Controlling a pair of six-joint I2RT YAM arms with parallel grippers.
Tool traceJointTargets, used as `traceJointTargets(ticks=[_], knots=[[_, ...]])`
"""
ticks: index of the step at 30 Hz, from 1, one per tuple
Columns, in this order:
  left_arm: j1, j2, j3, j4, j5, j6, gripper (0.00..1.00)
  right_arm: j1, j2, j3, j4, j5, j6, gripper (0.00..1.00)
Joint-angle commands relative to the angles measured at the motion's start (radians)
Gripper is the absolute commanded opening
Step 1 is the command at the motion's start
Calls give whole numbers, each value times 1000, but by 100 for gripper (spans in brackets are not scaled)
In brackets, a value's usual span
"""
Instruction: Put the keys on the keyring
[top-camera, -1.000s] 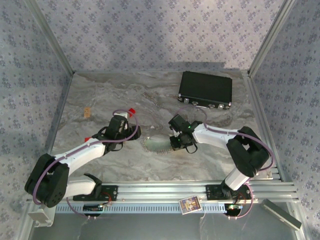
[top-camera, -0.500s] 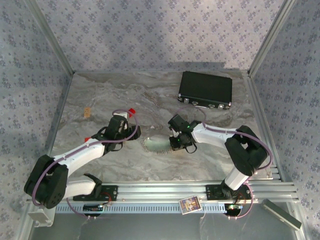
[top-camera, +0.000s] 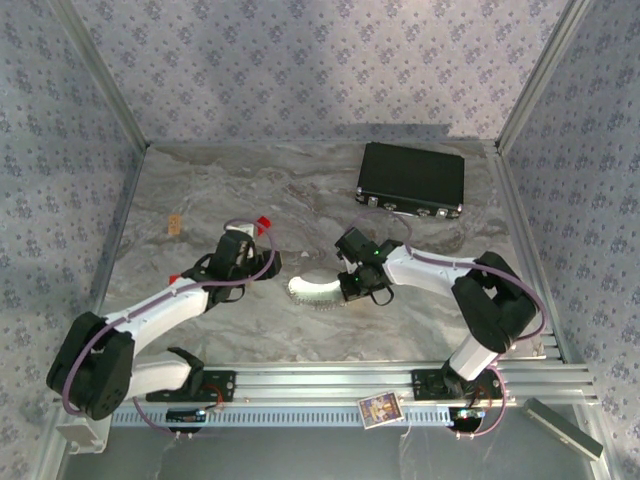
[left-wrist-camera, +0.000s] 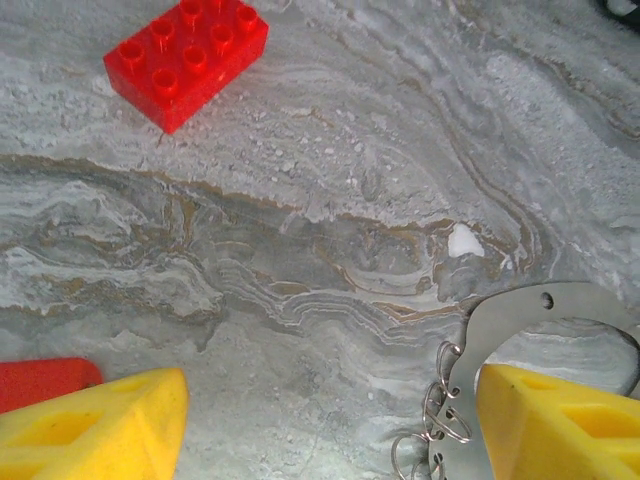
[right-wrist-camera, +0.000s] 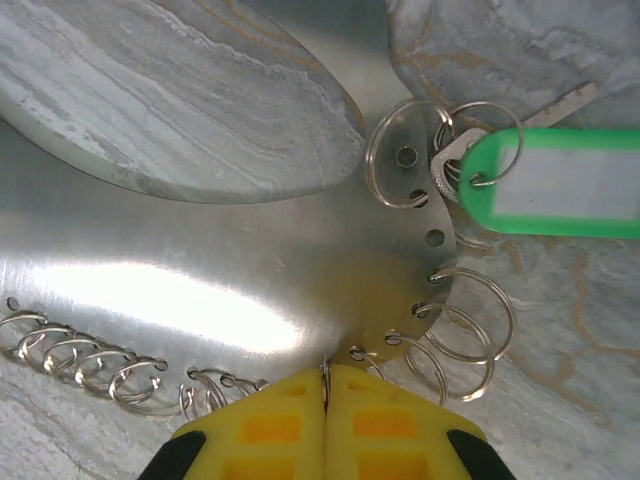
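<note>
Fingers of the right gripper (top-camera: 350, 291) sit at the right end of the keyring (top-camera: 312, 288) in the top view, and the keyring has changed. 1 second ago it lay dull and flat; now it shows as a bright crescent, so I judge its plate has been tipped up off the table. That should free the rim rings for threading. The right arm reaches left, forearm low, wrist bent down onto the keyring. The left arm stretches toward the keyring's left side, the left gripper (top-camera: 268, 264) near it but apart, much as before. A red block (top-camera: 264, 222) lies up-left of the keyring, a black box (top-camera: 410, 180) well behind it.

Left wrist view: the 2 yellow fingers (left-wrist-camera: 90, 425) stand wide apart, holding nothing. The keyring's holed rim and a few small rings lie just beside 1 finger.

Right wrist view: the 2 yellow fingers (right-wrist-camera: 270, 435) press together, clamped on the keyring's near rim. The green key (right-wrist-camera: 560, 195) hangs from a ring on the far-right rim, seemingly already threaded.
</note>
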Motion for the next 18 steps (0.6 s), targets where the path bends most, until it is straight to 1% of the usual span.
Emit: traceJointTargets(ticks=[1,4,6,10,12,16,18], knots=[[-5,-64,-15,18,-21,37,75,34,-78,37,-29,106,-68,0],[-6,-120,-27,43,-22,78,75,58,-139,31,6,169,-129,0],[-6,-159,-33,57,-18,110,74,66,-187,23,47,189,-167,0],[-13,-242,-36,92,13,209,71,78,-289,-24,205,175,-294,0],[-18,-282,-36,108,31,263,69,81,-341,-57,300,145,-360,0],[-33,-346,-29,130,76,382,66,77,-416,-111,449,41,-517,0],[-36,-361,-21,127,130,443,64,67,-435,-127,493,-27,-566,0]])
